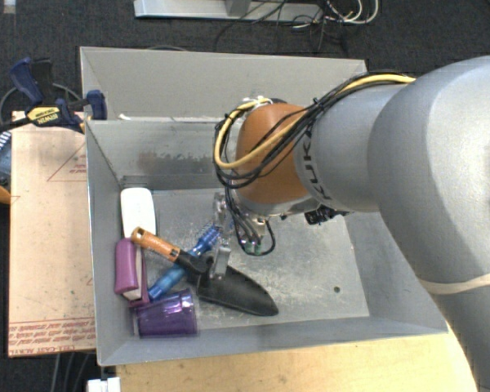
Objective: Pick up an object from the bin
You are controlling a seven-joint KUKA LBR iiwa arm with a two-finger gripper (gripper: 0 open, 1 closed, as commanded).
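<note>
My gripper (221, 256) hangs low in the middle of the bin, under the arm's orange cover. Its tip is right above a black trowel (233, 294) with a brown wooden handle that lies slanted across the bin's front left. A blue pen-like stick (180, 269) lies under and beside the trowel's neck, its upper end close against the gripper. A clear purple cup (167, 315) lies on its side just in front of them.
A white oval bar (137, 211) lies by the left wall, with a purple block (126, 266) below it. The arm's bulk covers the bin's right and back. Bare bin floor shows at the front right.
</note>
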